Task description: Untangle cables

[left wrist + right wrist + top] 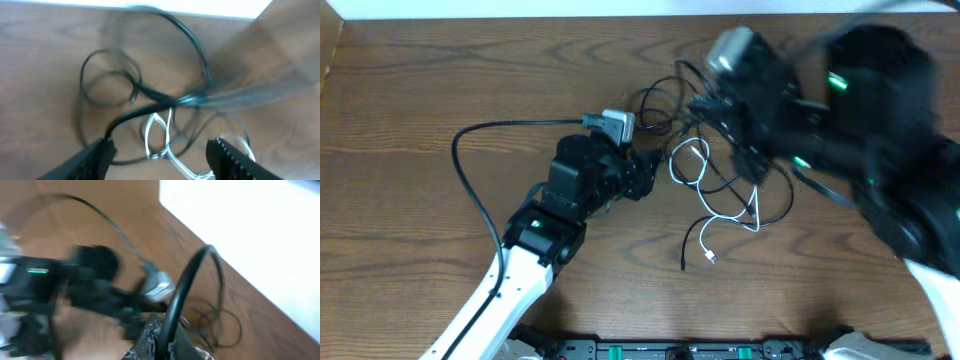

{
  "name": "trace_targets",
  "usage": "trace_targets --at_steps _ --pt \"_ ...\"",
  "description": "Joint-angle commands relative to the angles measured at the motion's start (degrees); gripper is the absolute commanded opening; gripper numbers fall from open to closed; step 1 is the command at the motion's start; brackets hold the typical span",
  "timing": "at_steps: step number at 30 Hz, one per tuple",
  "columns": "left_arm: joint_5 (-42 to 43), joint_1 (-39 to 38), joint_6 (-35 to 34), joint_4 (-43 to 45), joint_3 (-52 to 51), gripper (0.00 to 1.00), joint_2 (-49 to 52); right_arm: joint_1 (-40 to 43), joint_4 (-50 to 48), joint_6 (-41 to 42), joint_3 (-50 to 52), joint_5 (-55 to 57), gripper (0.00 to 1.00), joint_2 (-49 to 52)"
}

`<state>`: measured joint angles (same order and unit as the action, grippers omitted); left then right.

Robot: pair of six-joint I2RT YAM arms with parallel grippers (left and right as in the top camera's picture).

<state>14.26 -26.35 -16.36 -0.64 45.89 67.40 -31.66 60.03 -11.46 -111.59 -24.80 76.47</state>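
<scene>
Left wrist view: we note left gripper spread over tangled cables; right gripper blurred, but shut.

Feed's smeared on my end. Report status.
Left gripper open at the tangle. Right gripper blurred, but shut. Cables knotted, white among black.

The table is brown wood with visible grain, smooth, with a low sheen. The black cables have a glossy plastic jacket, and the white cable shines brighter. On my left gripper the fingers are matt black plastic with ridged edges. My left forearm has a smooth white shell.
</scene>
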Motion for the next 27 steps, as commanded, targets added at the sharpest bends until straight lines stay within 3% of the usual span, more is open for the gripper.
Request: trace_targets --at_steps 1,9,10,11,24,27 --pt "2.27 0.13 -4.63 5.57 0.42 0.65 3.04 -0.33 1.16 0.70 -0.92 -6.95 0.01 -1.88" --pt "-0.66 0.26 -8.33 8.28 0.42 0.65 10.38 -0.26 1.99 0.07 -0.92 -2.56 0.01 -8.46" --pt "-1.97 0.26 -9.64 8.24 0.42 0.79 10.84 -0.26 1.99 0.07 -0.92 -1.11 0.01 -9.27" --pt "-3.15 0.26 -11.23 8.26 0.42 0.80 11.37 -0.26 2.03 0.11 -0.92 1.31 0.01 -10.32" --pt "-4.70 0.31 -12.17 5.66 0.42 0.80 12.33 -0.26 5.18 15.87 -0.85 58.10 0.01 -16.50" --pt "-4.68 0.31 -11.78 3.52 0.42 0.80 12.33 -0.26 5.01 16.85 -0.85 62.88 0.01 -16.02"
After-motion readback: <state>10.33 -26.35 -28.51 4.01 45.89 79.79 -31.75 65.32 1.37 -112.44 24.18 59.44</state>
